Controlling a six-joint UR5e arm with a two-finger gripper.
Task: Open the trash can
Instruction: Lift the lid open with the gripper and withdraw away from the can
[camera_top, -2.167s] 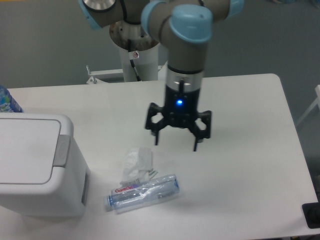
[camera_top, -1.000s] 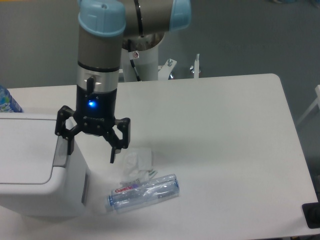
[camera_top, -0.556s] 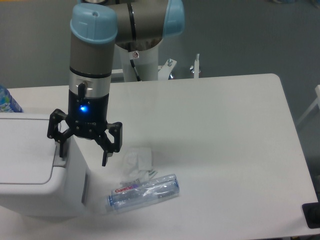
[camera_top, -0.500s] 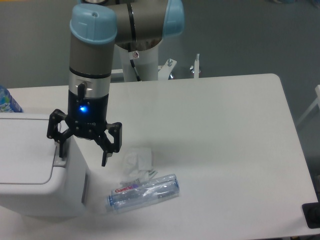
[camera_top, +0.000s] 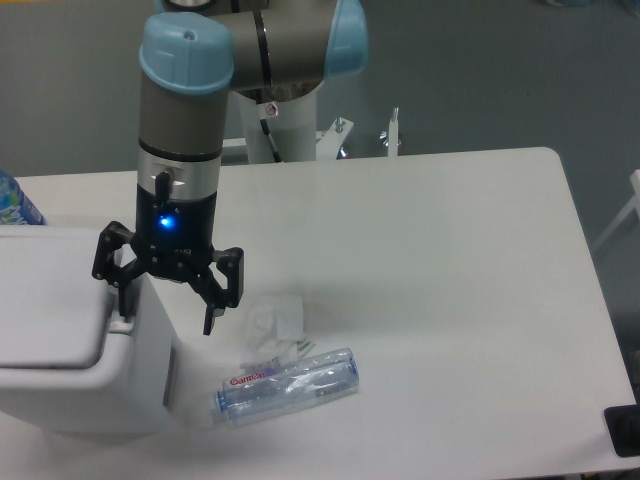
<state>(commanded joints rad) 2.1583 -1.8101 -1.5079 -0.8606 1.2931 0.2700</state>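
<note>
I see the gripper (camera_top: 166, 313) with jaws spread wide, straddling the right rim of the trash can (camera_top: 60, 340), which sits at the table's (camera_top: 450, 300) left edge, lid just starting to lift.

The crushed clear bottle (camera_top: 285, 386), lying near the front of the bench (camera_top: 450, 300), carries a label with red lettering, too blurred to read for certain. No other text or number is legible.
</note>
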